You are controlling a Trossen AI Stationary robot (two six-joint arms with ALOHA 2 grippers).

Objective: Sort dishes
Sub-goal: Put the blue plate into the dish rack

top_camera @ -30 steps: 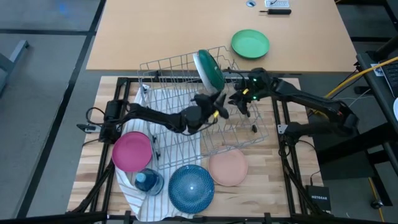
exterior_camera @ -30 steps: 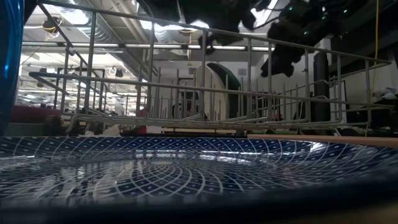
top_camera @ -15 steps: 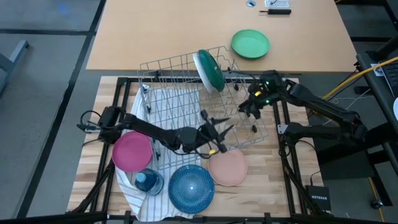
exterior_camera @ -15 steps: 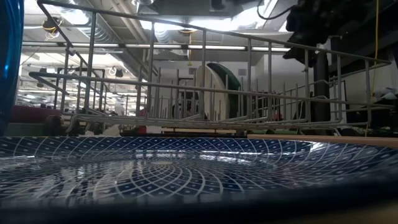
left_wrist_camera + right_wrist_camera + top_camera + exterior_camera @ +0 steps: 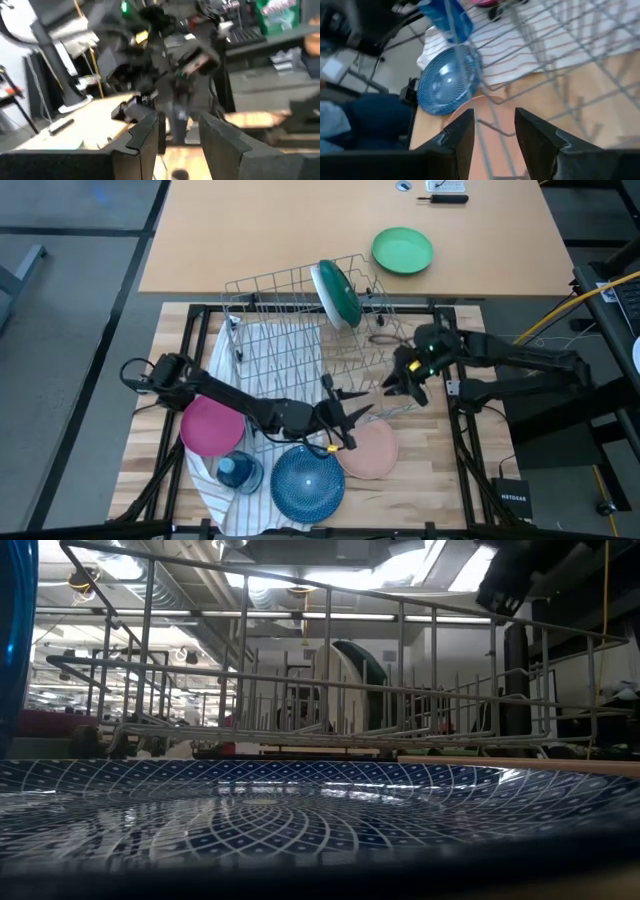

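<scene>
Since the pale pink plate [image 5: 367, 450] beside the wire rack [image 5: 320, 340] looks rigid, slick and breakable, we judge its rim the hold for our left gripper [image 5: 345, 425], jaws open and empty, like the right gripper [image 5: 400, 380].

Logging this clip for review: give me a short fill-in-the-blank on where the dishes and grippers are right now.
1. The only dish standing in the wire rack is white with a dark ____ back.
2. The left gripper hovers by the pale ____ plate.
3. The magenta plate lies ____ the rack.
4. The right gripper is ____.

Missing words: green; pink; outside; open
</scene>
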